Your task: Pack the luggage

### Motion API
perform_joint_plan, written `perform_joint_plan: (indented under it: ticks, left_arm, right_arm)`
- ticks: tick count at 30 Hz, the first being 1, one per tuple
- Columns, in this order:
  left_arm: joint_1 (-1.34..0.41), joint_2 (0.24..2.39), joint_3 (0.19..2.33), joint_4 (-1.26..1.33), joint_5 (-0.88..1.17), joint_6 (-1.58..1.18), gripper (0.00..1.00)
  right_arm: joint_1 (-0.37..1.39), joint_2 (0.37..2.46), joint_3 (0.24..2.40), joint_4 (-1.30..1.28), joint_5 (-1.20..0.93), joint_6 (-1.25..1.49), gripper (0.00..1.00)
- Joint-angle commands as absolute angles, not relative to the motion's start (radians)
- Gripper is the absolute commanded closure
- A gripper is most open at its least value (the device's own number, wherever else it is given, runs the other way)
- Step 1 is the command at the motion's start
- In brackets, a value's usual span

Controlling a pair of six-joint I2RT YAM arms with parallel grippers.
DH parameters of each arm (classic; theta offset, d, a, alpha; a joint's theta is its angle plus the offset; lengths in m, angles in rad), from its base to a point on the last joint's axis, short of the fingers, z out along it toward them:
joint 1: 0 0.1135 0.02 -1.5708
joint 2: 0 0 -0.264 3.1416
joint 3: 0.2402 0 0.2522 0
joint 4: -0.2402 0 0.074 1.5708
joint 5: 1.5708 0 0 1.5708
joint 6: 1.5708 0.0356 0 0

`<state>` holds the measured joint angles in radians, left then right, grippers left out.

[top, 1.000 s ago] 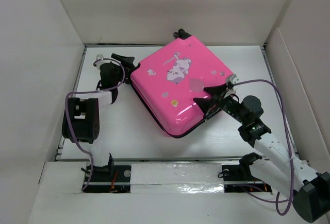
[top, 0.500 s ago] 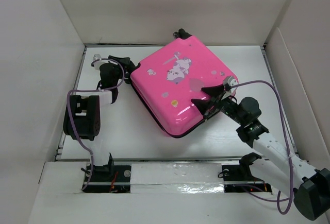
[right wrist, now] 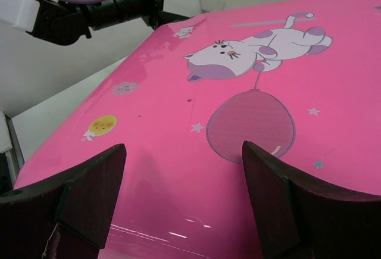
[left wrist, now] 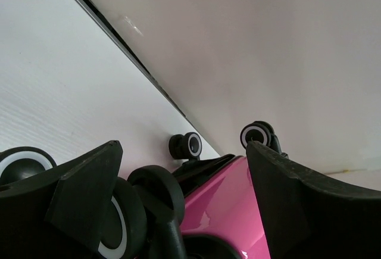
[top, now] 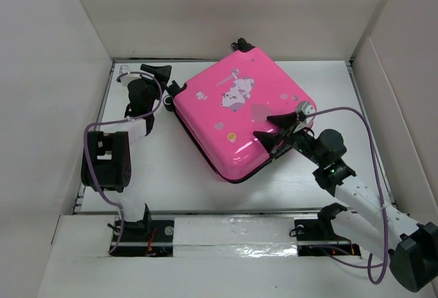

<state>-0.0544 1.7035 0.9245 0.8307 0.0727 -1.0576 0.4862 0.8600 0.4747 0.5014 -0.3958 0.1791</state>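
The luggage (top: 233, 106) is a bright-pink suitcase with a cartoon cat and balloon print. It lies flat and closed on the white table, turned like a diamond. My left gripper (top: 168, 80) is open at its left corner. In the left wrist view (left wrist: 183, 152) the black wheels (left wrist: 190, 146) and pink shell (left wrist: 235, 193) show between the fingers; I cannot tell if they touch. My right gripper (top: 265, 127) is open and empty just above the lid's near-right part. The right wrist view (right wrist: 183, 147) shows the lid (right wrist: 238, 122) under its spread fingers.
White walls (top: 61, 72) close in the table on the left, back and right. The back wall (left wrist: 250, 44) stands close behind the luggage's wheels. Purple cables (top: 369, 133) loop off both arms. The left arm (right wrist: 89, 9) shows beyond the lid's far corner.
My left gripper has shifted a little toward the back wall at the luggage's left corner. My right gripper has edged slightly left over the lid. The luggage has not moved.
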Motion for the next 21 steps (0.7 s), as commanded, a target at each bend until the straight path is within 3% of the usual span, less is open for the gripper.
perform_joint_plan:
  ticks: [1, 8, 21]
  left_arm:
    - [-0.081, 1.658, 0.94, 0.766, 0.14, -1.078, 0.16]
    - [-0.091, 1.661, 0.943, 0.64, 0.112, -1.052, 0.13]
    - [-0.1, 1.868, 1.149, 0.503, 0.264, -1.006, 0.1]
  right_arm:
    - [0.5, 0.896, 0.437, 0.414, -0.393, 0.195, 0.15]
    - [0.518, 0.914, 0.442, 0.419, -0.393, 0.195, 0.15]
    - [0.528, 0.913, 0.442, 0.41, -0.37, 0.187, 0.15]
